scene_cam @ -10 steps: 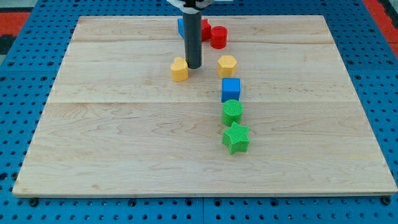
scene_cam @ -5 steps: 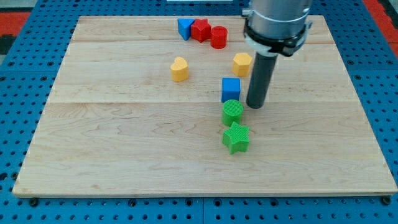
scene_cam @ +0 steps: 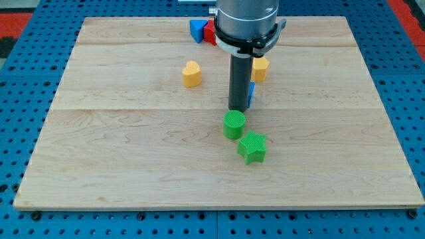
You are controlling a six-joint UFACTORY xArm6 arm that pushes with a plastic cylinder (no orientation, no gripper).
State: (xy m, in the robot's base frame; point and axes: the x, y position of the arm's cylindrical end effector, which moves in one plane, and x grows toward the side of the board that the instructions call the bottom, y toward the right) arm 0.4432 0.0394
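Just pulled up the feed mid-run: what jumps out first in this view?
The dark rod stands mid-board, my tip just above the green cylinder and covering most of the blue cube. A green star lies below and right of the cylinder. A yellow heart sits alone to the left.

The wooden board (scene_cam: 119,153) carries a green cylinder (scene_cam: 234,125); a green star (scene_cam: 252,147); a yellow heart (scene_cam: 192,74).

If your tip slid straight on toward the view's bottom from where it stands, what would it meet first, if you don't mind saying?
Most likely the green cylinder, which sits just below my tip. The green star lies farther on, toward the view's right. Depth is hard to judge, so the tip might only graze the cylinder.
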